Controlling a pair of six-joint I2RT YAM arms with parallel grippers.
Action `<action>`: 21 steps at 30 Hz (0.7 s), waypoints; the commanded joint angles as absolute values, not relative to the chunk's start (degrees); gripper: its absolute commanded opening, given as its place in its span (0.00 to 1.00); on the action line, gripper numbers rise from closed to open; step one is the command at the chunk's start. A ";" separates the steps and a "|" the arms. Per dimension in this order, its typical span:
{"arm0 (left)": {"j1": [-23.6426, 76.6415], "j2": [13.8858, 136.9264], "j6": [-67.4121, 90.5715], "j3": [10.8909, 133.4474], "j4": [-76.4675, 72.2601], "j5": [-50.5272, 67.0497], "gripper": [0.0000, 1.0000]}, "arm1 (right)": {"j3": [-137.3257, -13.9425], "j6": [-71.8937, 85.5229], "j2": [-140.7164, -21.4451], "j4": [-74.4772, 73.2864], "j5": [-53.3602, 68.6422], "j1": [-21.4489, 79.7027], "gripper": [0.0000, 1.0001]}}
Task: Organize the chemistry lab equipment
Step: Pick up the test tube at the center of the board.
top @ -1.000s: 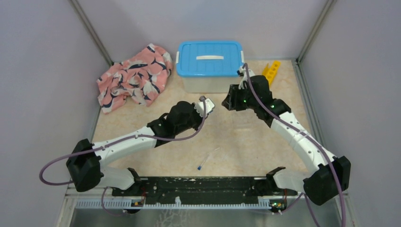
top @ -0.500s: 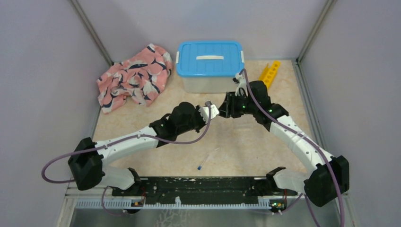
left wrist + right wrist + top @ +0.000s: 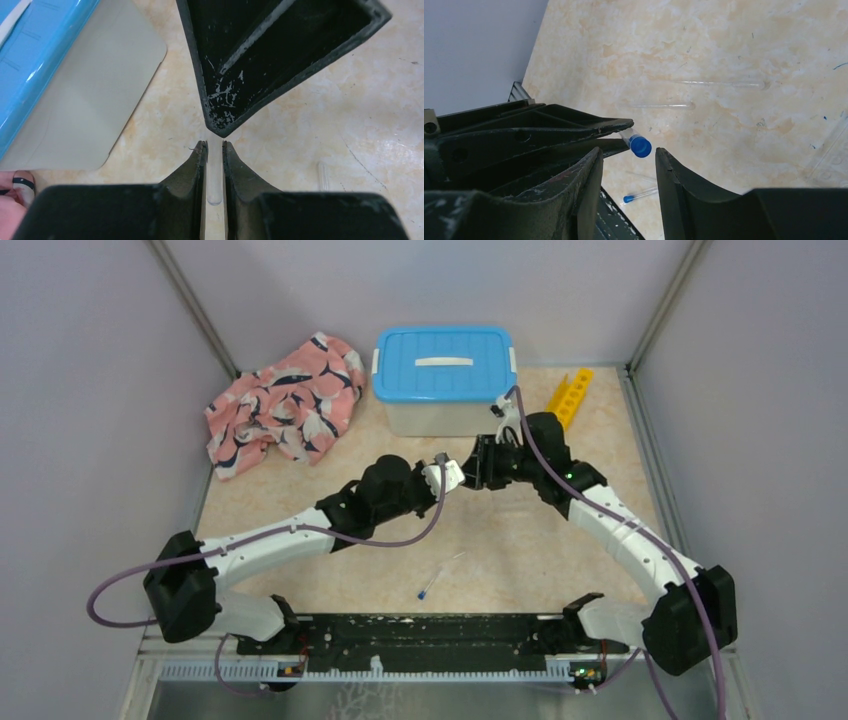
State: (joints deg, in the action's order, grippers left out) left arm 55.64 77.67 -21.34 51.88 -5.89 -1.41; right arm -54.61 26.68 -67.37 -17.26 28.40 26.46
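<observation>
Bin (image 3: 443,380) sits close behind left gripper (image 3: 214,147) pinching tube (image 3: 214,185); right gripper (image 3: 628,151) spread at its cap (image 3: 640,146).

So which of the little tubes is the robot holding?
The blue-capped tube pinched in the left hand, its cap facing the open right hand. The other tubes lie flat on the table.

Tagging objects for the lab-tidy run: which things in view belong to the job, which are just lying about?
Job: thin clear blue-capped tube held by the left gripper; a second capped tube lying loose; long yellow holed plastic rack.
Lying about: pink whale-patterned cloth; white plastic bin with blue lid.
</observation>
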 commanded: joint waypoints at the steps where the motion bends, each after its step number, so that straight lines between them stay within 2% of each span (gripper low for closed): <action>1: 56.24 75.89 -22.34 52.57 -8.78 1.05 0.00 | -54.02 27.27 -68.30 -13.40 29.35 26.57 0.44; 12: 56.67 76.05 -22.76 51.83 -9.54 1.71 0.00 | -53.26 28.85 -69.36 -10.42 31.43 26.56 0.43; 21: 56.77 76.61 -23.18 51.59 -10.14 1.45 0.00 | -52.82 28.92 -69.89 -10.35 31.55 26.56 0.27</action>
